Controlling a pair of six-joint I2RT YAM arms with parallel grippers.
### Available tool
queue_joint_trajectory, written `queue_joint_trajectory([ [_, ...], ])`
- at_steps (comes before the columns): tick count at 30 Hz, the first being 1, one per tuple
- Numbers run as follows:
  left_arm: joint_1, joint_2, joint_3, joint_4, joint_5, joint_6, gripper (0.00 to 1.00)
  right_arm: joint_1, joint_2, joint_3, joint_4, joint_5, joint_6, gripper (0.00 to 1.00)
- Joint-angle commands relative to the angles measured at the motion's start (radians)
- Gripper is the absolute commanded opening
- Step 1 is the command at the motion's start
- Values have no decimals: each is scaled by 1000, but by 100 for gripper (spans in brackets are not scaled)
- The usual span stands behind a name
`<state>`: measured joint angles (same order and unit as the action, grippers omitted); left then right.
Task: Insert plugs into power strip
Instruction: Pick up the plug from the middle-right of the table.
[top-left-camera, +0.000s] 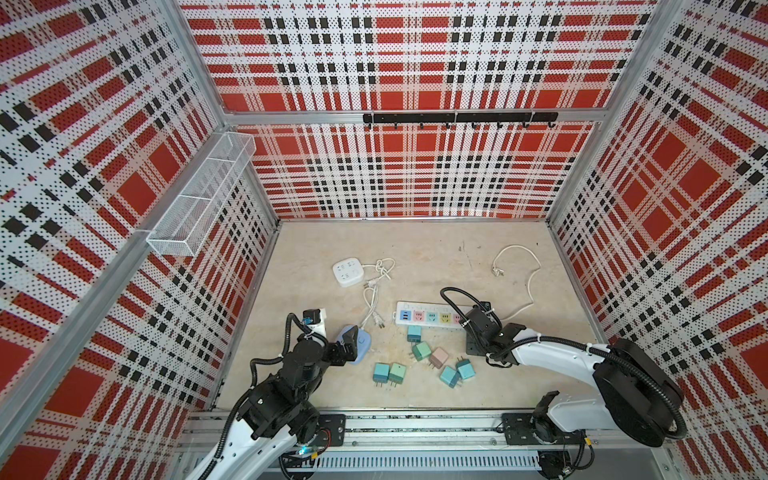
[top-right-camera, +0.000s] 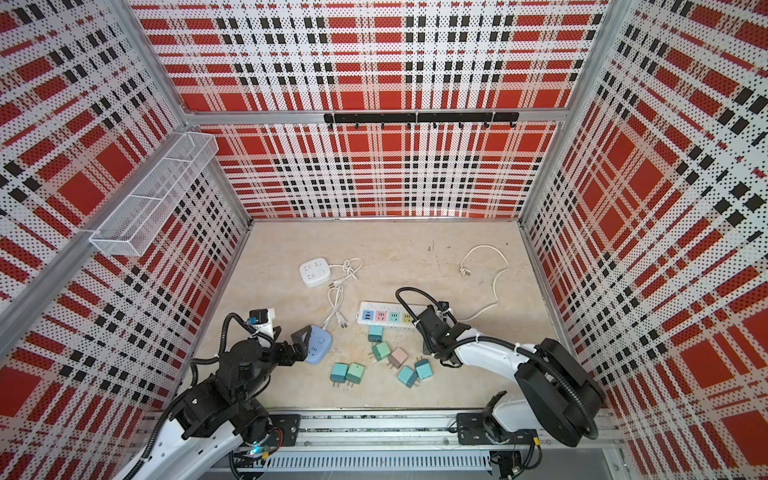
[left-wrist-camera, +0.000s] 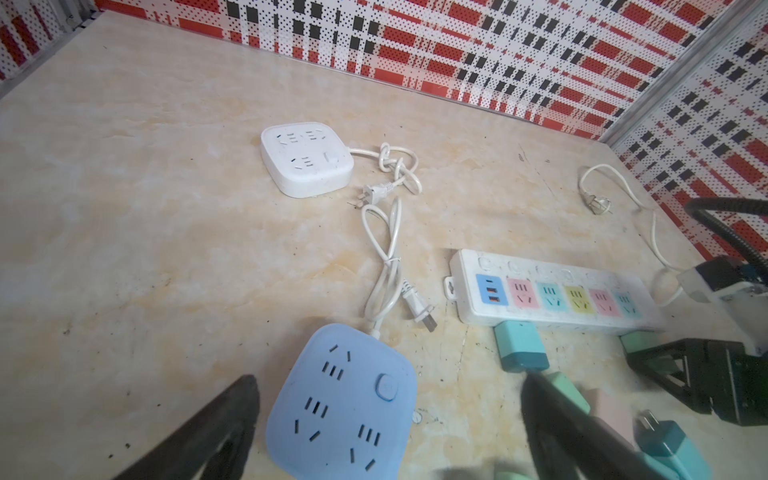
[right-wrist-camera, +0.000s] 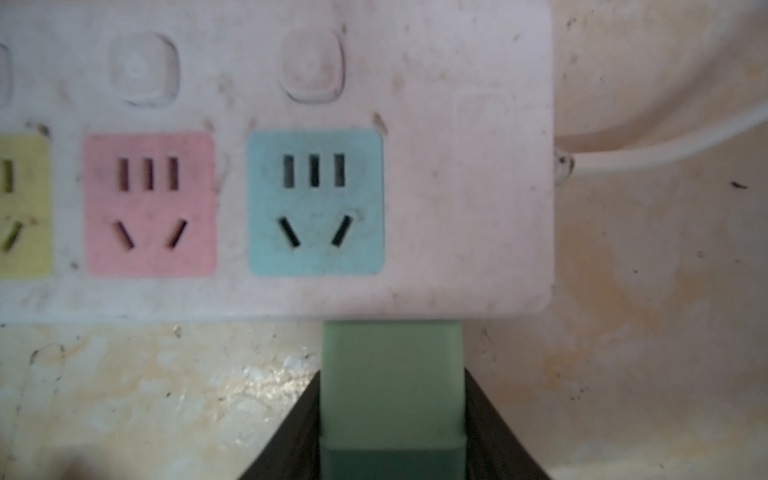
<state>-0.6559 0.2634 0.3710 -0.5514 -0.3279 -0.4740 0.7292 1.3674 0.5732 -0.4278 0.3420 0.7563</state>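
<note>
Mint plug (right-wrist-camera: 392, 399) gripped in right hand (right-wrist-camera: 392, 376) — touching power strip (right-wrist-camera: 457, 208).

You get both top views from high over front rail (top-left-camera: 415, 424), looking down at whole table (top-left-camera: 436, 257), nearly identical. Left wrist view: low, oblique toward back wall (left-wrist-camera: 457, 41). Right wrist view: very close, facing power strip (right-wrist-camera: 457, 208), mint green plug (right-wrist-camera: 392, 386) in foreground. Power strip shows in all four.

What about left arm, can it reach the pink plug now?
Probably yes: left gripper, jaws open, hovers over the blue strip; the pink plug lies loose nearby, top uncovered. Right gripper, holding a green plug, works close by.
</note>
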Motion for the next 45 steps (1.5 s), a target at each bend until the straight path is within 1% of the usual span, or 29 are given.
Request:
queue_joint_trajectory([
  [1,4,-4,0,25,29,14,99,5,-26,-1,15,11,12,44],
  [3,5,-7,0,24,27,12,99,6,-46,-4,15,10,8,40],
  [6,6,-4,0,25,26,12,99,4,-73,-10,13,11,2,38],
  [10,6,2,-1,23,20,8,99,10,-114,-20,14,11,-10,35],
  [13,5,15,3,34,10,10,99,35,-158,-25,21,33,-17,34],
  [15,5,29,11,32,-22,-3,99,66,-191,-27,33,57,-16,33],
  [17,7,50,22,23,-23,-7,99,103,-220,-25,51,87,-21,31],
  [20,7,89,45,44,43,20,99,173,-260,-11,66,152,-44,30],
  [23,4,135,72,59,83,46,99,236,-290,3,86,217,-90,28],
  [25,-4,158,83,80,112,59,99,277,-312,2,128,249,-138,25],
  [28,-37,182,94,123,152,66,100,329,-353,-26,256,269,-249,23],
  [29,-46,188,97,135,175,64,99,343,-367,-37,301,275,-283,23],
  [31,-66,197,102,181,261,64,99,368,-397,-63,392,286,-371,23],
  [33,-86,205,114,203,311,45,100,380,-425,-82,454,286,-439,21],
  [35,-104,214,125,213,333,37,96,390,-459,-105,506,287,-500,19],
  [38,-130,224,140,232,384,36,91,394,-518,-148,593,252,-585,16],
  [41,-160,237,160,241,427,22,90,403,-569,-181,658,188,-656,15],
  [45,-226,271,177,289,462,13,90,437,-584,-202,722,148,-746,14],
])
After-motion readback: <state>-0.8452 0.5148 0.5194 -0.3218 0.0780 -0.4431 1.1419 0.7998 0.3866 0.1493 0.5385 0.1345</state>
